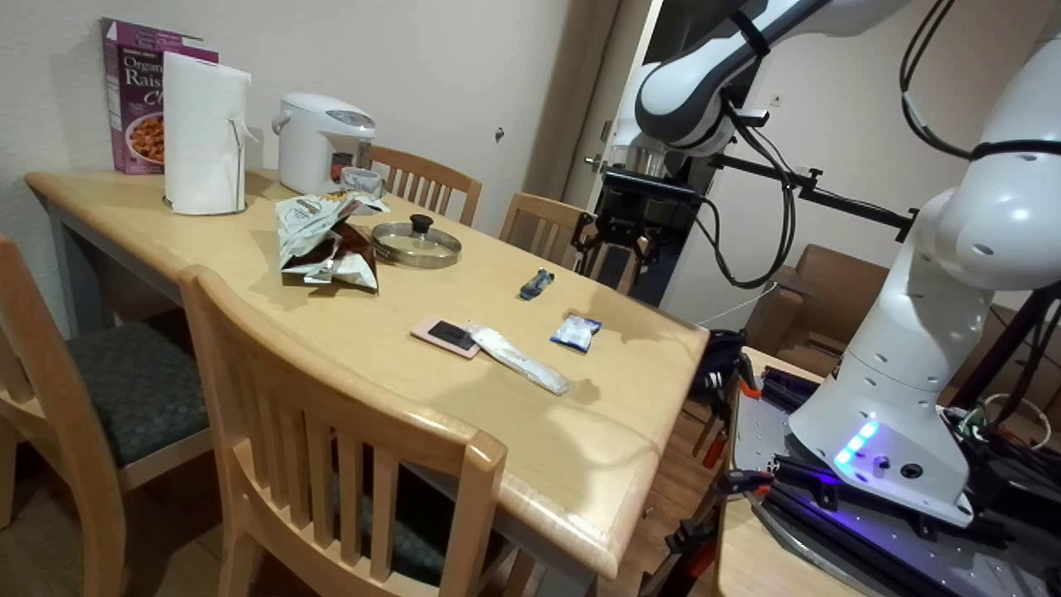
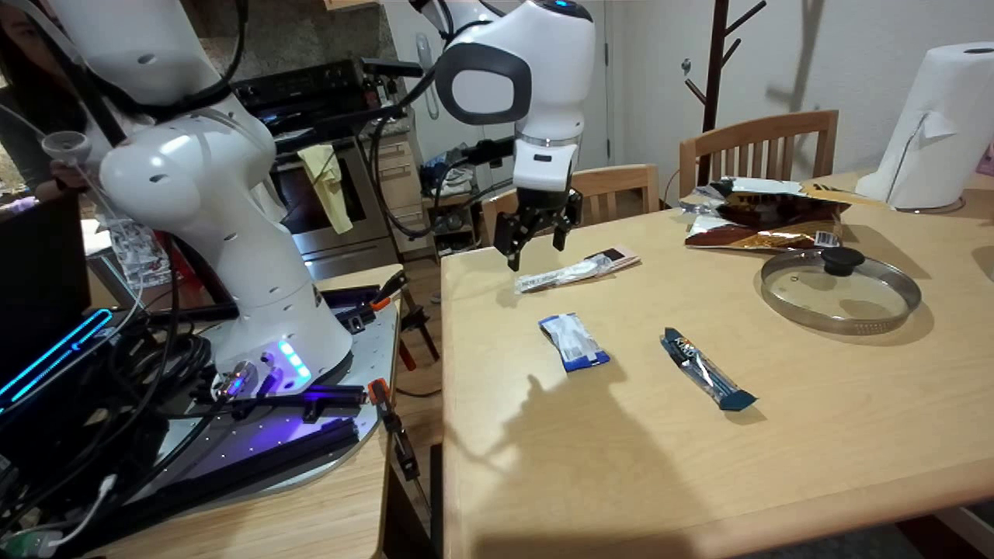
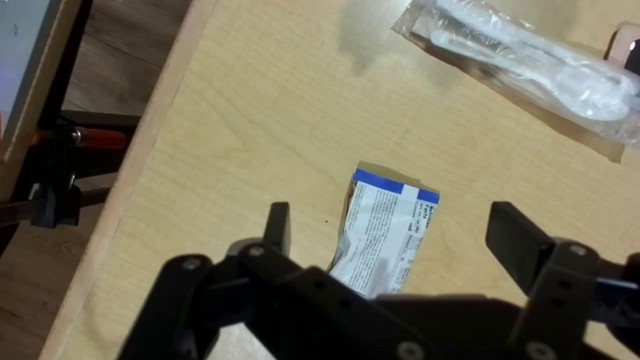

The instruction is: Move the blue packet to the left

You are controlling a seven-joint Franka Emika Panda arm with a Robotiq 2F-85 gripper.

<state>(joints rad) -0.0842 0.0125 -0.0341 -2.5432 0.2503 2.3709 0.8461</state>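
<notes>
The blue packet [image 1: 576,332] lies flat on the wooden table [image 1: 530,456]. It is white with printed text and blue bands at its ends, and it also shows in an exterior view [image 2: 573,341]. In the wrist view the packet [image 3: 382,232] is between the two fingers as seen from above, and its lower end is hidden by the gripper body. My gripper [image 3: 390,220] is open and holds nothing. In both exterior views the gripper [image 1: 613,253] [image 2: 536,255] hangs above the table, apart from the packet, with its fingers pointing down.
A dark blue wrapper [image 2: 707,369] and a plastic-wrapped white utensil [image 3: 530,60] lie near the packet. The utensil overlaps a pink and black phone-like item [image 1: 448,336]. A glass lid [image 1: 417,245] and an open bag [image 1: 323,240] stand further off. The table edge [image 3: 135,165] is close.
</notes>
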